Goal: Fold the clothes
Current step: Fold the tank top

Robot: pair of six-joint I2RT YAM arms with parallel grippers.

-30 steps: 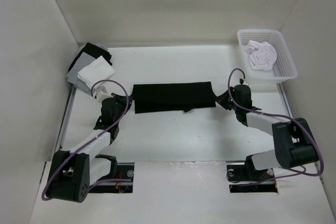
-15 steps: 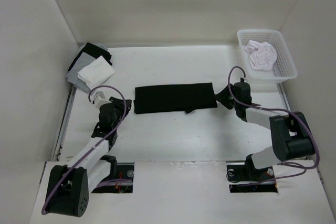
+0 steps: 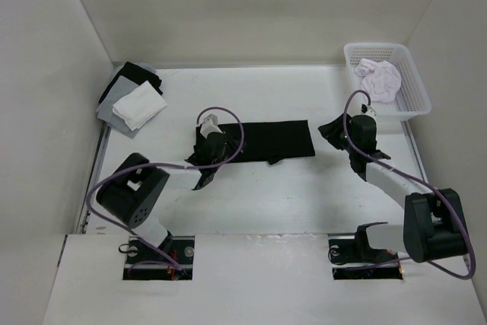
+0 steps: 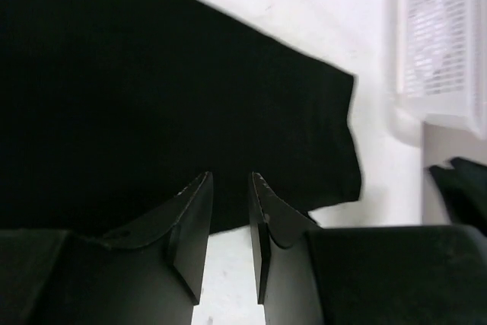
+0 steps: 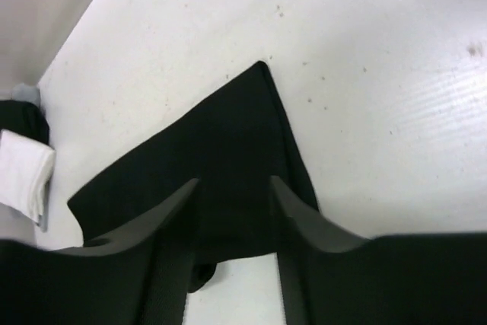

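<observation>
Overhead camera looks down; close wrist cameras share the shirt.

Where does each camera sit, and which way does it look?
Top external: fixed above and behind, looking down on the white table; both arms show.
Left wrist: on the left arm, looking past the left gripper along the folded black fabric shirt toward the white slatted plastic basket.
Right wrist: on the right arm, past the right gripper, over the shirt's end toward stacked white and black cloth squares.
Shared: all three show the shirt.
</observation>
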